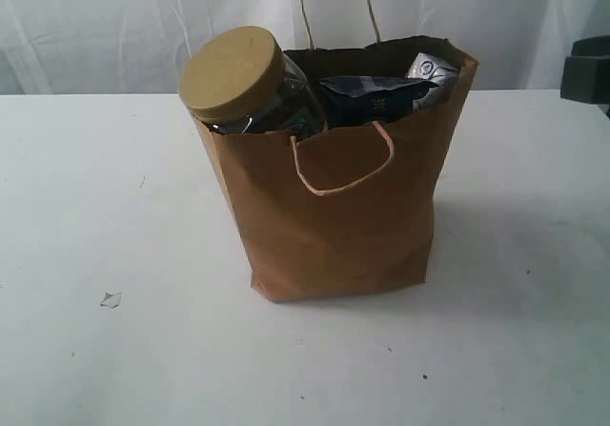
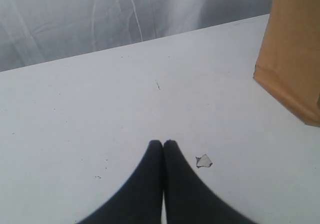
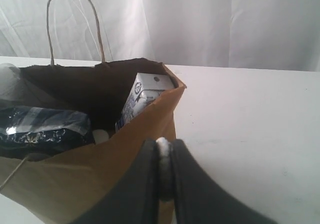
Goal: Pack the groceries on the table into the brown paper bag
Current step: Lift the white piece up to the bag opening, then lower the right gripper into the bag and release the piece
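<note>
A large brown paper bag (image 1: 343, 226) stands upright and open near the middle of a wide white table (image 1: 114, 254), with the table's far edge and a pale curtain behind it. One paper-cord handle (image 1: 338, 7) rises from the bag's far rim; the other hangs down against its near face. Groceries fill the bag to the top. A tan-lidded clear jar (image 1: 243, 88) leans out over the rim at the bag's left corner, its lid tipped toward the viewer. Beside it, inside the bag, lies a blue-ended spaghetti packet (image 1: 376, 97), dark and glossy. A small white-blue packet (image 1: 434, 69) is tucked upright into the bag's right corner, its top just above the rim. The other groceries cannot be made out. The left gripper (image 2: 163, 144) is closed with nothing in it, its two dark fingertips pressed together. It sits well above bare table to the left of the bag, with a small pale scrap (image 2: 204, 161) lying on the table lower than its tips. The right gripper (image 3: 162, 146) sits at the bag's right side near the rim, its fingers drawn together. A small white speck (image 3: 162, 143) shows between the tips; what it is cannot be told.
</note>
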{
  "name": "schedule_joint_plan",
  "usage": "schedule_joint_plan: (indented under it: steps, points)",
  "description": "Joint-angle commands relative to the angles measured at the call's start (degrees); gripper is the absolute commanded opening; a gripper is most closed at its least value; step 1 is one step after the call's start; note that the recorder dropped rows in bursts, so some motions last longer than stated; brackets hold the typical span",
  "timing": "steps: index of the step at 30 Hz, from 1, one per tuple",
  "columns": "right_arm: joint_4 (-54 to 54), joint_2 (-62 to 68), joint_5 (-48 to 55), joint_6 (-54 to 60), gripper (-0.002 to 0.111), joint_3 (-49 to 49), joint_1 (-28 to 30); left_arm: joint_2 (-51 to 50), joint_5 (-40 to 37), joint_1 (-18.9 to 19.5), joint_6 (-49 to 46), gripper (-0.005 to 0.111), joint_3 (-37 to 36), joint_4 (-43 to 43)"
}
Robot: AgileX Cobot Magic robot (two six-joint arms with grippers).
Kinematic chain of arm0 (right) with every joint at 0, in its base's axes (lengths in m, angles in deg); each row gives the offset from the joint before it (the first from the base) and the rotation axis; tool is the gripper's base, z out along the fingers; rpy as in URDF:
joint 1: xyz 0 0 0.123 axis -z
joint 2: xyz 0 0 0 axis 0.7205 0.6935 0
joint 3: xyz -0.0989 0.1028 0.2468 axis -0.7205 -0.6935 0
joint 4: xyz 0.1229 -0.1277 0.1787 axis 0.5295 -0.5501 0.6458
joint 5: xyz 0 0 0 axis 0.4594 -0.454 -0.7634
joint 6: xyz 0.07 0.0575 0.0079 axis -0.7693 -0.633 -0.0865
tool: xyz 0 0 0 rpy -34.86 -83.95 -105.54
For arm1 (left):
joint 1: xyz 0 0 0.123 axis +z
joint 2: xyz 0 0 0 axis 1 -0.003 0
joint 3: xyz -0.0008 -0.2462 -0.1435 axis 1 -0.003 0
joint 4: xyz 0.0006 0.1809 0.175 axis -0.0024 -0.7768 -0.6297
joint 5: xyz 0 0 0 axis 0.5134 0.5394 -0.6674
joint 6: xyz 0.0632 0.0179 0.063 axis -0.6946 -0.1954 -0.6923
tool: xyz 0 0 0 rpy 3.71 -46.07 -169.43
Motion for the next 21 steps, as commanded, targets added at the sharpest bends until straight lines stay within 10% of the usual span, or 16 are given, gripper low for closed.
schedule_joint_plan:
  steps: [1, 21]
  points:
    - [0.26, -0.01, -1.66, 0.80, 0.000, 0.48, 0.14, 0.29, 0.34, 0.17, 0.02, 0.000, -0.22, 0.63]
    - [0.12, 9.16, 3.57, 5.88, 0.000, 12.68, -1.76, 0.29, 0.34, 0.17, 0.02, 0.000, -0.22, 0.63]
